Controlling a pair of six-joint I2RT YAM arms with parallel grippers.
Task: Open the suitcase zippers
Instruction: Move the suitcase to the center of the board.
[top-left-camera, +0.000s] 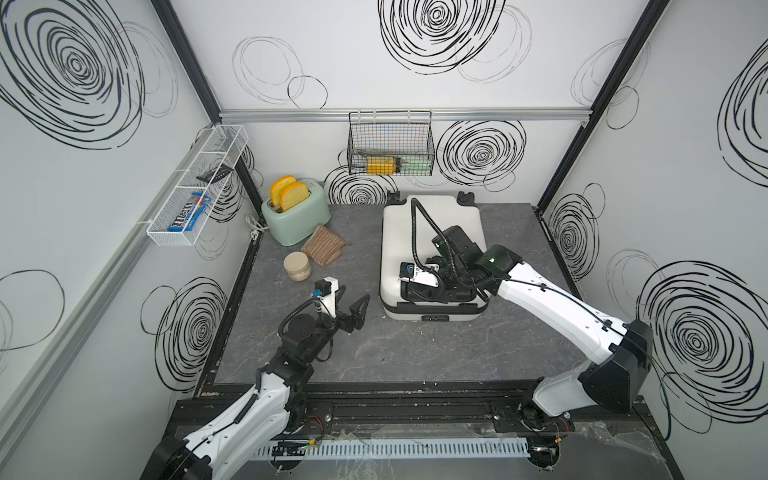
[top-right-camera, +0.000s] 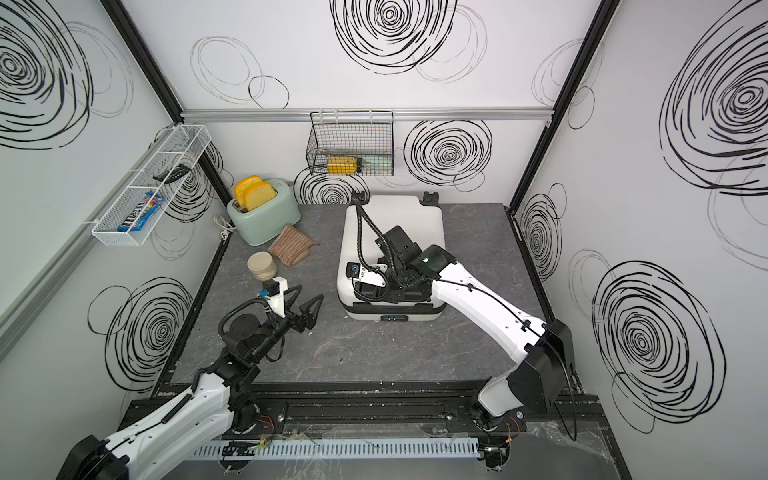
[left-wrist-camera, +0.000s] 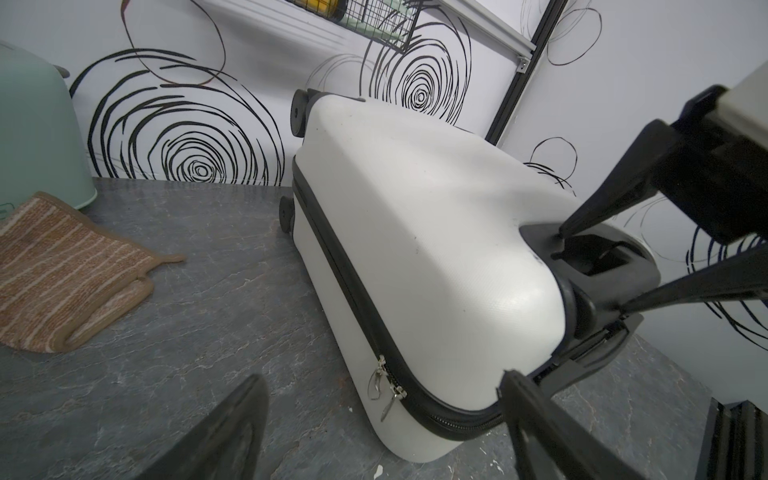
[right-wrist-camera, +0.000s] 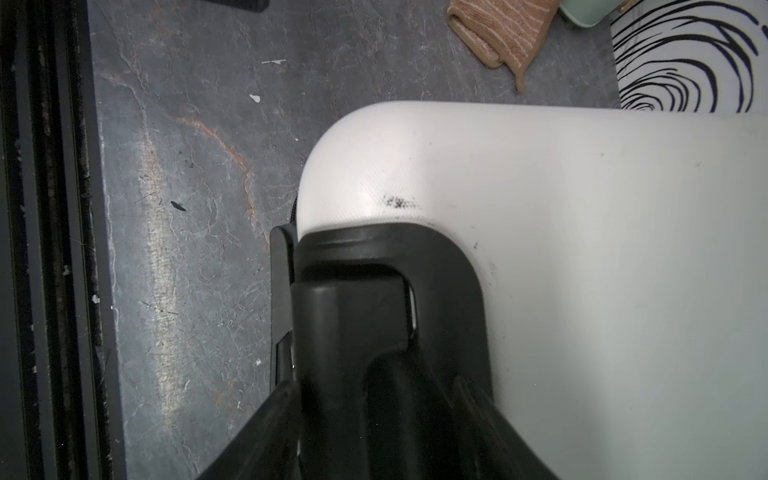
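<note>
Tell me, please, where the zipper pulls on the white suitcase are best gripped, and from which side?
Pinch the two small metal pulls dangling together on the zipper band, low on the suitcase wall near its rounded corner. It is probably best to come in level from the side facing the open left gripper, fingers closing across the thin flat tabs.
</note>
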